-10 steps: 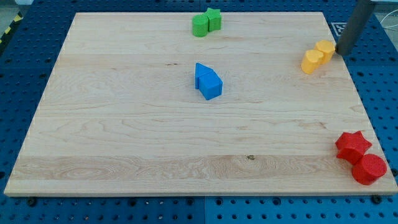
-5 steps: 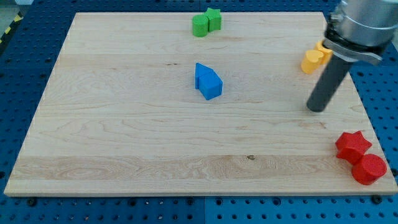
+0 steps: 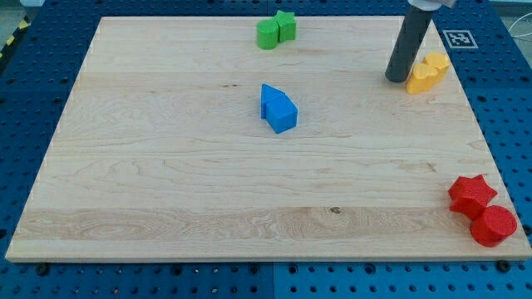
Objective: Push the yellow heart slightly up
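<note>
The yellow heart (image 3: 421,78) lies near the board's right edge, toward the view's top. A second yellow block (image 3: 436,62) touches it on its upper right. My dark rod comes down from the view's top, and my tip (image 3: 396,79) rests on the board just left of the yellow heart, touching it or nearly so.
Two blue blocks (image 3: 278,109) sit together near the board's middle. A green block (image 3: 268,34) and a green star (image 3: 286,25) sit at the top edge. A red star (image 3: 471,194) and a red cylinder (image 3: 494,225) lie at the bottom right corner.
My tip went from the right of the yellow blocks down below them, then up to the heart's left side. The yellow blocks have barely moved.
</note>
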Robot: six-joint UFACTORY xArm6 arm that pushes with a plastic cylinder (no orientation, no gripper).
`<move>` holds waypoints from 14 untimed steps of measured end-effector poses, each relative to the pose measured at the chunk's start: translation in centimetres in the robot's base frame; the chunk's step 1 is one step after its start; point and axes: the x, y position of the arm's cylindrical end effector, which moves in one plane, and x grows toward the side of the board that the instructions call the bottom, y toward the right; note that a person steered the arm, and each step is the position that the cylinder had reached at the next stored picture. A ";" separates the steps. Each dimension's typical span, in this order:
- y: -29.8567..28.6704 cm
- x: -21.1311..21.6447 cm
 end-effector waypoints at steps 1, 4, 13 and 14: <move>0.0 0.9; 0.1 4.9; 3.6 0.3; 3.3 -1.0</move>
